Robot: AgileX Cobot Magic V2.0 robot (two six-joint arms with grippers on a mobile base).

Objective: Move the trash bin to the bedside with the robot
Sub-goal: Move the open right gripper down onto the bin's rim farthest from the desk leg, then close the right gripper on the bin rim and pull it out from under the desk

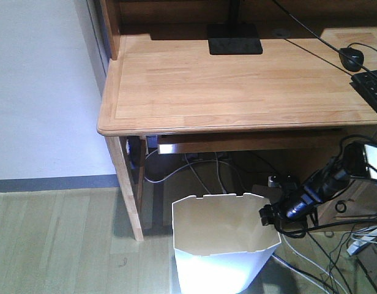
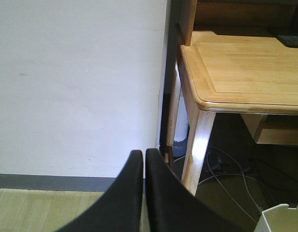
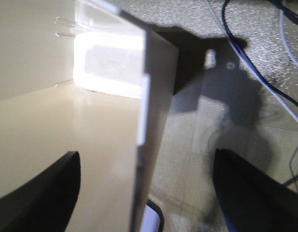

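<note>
The white trash bin [image 1: 222,245] with a cream inside stands on the floor in front of the wooden desk [image 1: 237,86]. My right gripper [image 1: 269,215] is at the bin's right rim. In the right wrist view it [image 3: 146,179] is open, with one finger inside the bin and the other outside, the thin bin wall [image 3: 149,145] between them. My left gripper [image 2: 143,159] is shut and empty, facing the white wall beside the desk's left leg. The bin's rim corner [image 2: 282,217] shows at lower right there. The bed is out of view.
Cables [image 1: 201,168] hang and lie under the desk, and more cables [image 1: 354,239] with a power strip lie at right. A monitor base [image 1: 234,46], mouse [image 1: 351,58] and keyboard [image 1: 372,89] are on the desk. A desk leg [image 1: 130,196] stands left of the bin.
</note>
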